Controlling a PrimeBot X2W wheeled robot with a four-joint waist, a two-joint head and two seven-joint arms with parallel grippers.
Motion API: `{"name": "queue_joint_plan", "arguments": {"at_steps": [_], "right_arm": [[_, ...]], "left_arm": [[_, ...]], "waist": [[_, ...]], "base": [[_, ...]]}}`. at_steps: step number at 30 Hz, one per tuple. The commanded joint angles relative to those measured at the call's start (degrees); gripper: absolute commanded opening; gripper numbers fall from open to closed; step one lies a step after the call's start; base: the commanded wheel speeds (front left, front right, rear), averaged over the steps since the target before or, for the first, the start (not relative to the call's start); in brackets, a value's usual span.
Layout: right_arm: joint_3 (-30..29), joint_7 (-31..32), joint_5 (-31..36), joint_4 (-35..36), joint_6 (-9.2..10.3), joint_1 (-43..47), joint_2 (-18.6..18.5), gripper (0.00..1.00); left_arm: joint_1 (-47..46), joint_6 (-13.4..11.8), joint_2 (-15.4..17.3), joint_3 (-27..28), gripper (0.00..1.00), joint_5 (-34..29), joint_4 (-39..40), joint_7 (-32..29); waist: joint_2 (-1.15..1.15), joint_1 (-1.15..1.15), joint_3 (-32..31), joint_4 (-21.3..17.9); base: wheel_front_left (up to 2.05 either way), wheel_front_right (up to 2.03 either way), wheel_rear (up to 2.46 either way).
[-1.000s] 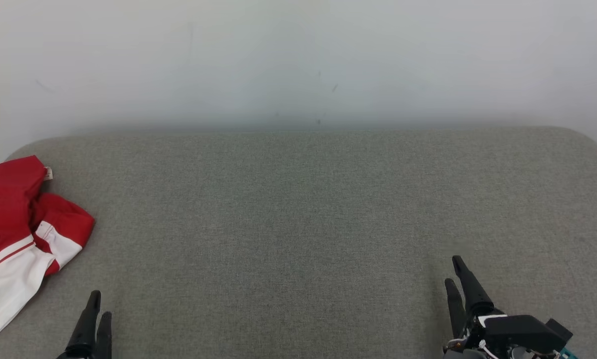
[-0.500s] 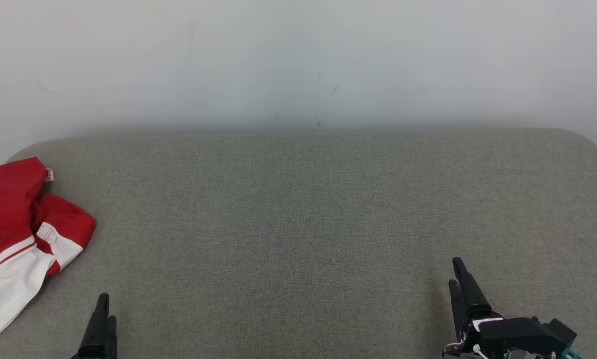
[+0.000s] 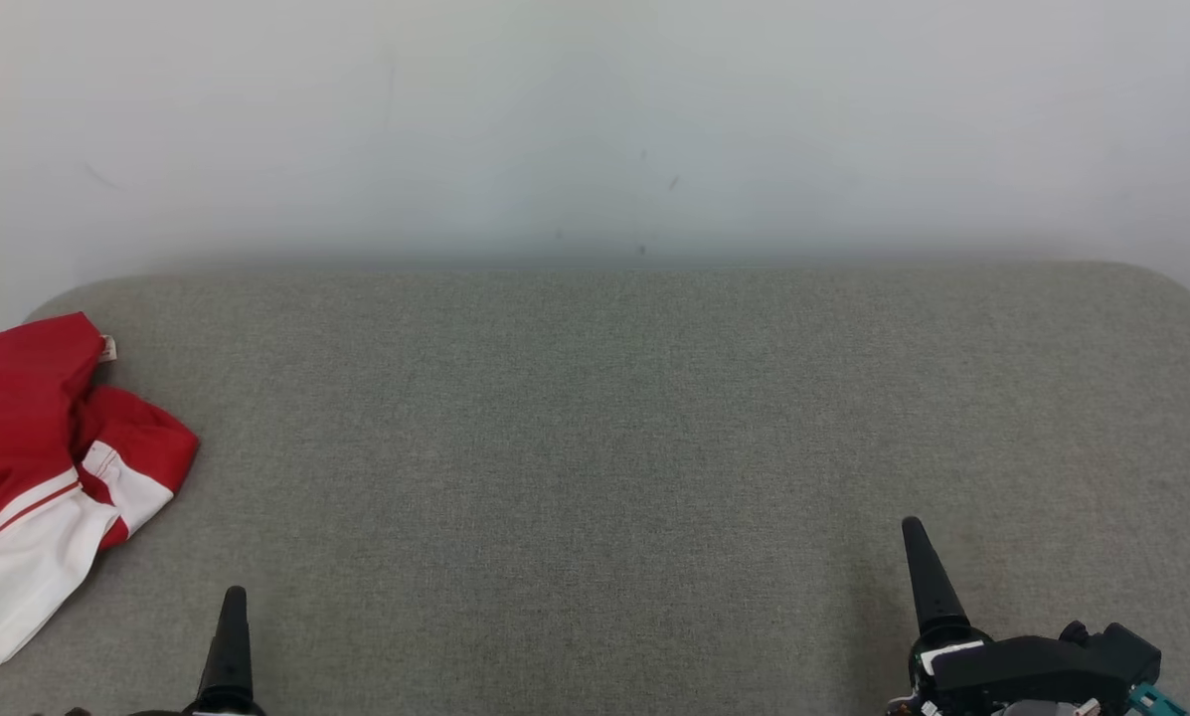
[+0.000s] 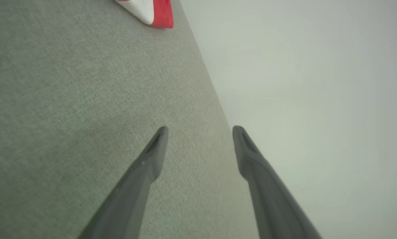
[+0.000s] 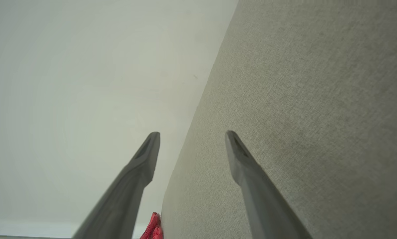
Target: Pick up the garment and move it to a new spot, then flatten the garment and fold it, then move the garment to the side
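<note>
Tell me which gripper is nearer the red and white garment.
The left gripper, at the head view's lower left, a short way from the garment. The right gripper sits far across the grey surface.

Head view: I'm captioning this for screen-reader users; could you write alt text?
A crumpled red-and-white garment lies at the left edge of a grey fabric surface against a pale wall. The left gripper and right gripper poke up from the bottom corners, both clear of it.

grey fabric surface (image 3: 614, 447) with rounded corners, plain white wall (image 3: 595, 119) behind
</note>
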State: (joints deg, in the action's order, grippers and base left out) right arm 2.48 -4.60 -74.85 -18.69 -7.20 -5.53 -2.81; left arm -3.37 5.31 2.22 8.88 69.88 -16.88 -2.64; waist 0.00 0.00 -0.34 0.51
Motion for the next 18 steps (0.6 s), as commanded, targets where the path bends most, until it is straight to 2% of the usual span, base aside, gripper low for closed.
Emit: {"name": "queue_joint_plan", "arguments": {"at_steps": [1,13,18], "right_arm": [[0.0,-0.5,3.3,0.3,-0.24,-0.3,0.0,1.0],[-0.9,-1.7,18.7,-0.5,-0.28,-0.2,0.0,1.0],[-2.0,-2.2,21.9,0.1,-0.29,0.2,0.0,1.0]], "left_arm": [[0.0,-0.3,0.5,-0.6,1.0,-3.3,1.1,0.7],[0.6,-1.5,1.3,-3.8,1.0,-18.5,1.7,3.9],[0.6,-2.2,1.8,-5.7,1.0,-24.5,1.2,5.0]], "waist": [[0.0,0.0,0.0,0.0],[0.0,0.0,-0.4,0.0],[0.0,0.0,-0.6,0.1]], "base": [[0.0,0.0,0.0],[0.0,0.0,0.0],[0.0,0.0,0.0]]}}
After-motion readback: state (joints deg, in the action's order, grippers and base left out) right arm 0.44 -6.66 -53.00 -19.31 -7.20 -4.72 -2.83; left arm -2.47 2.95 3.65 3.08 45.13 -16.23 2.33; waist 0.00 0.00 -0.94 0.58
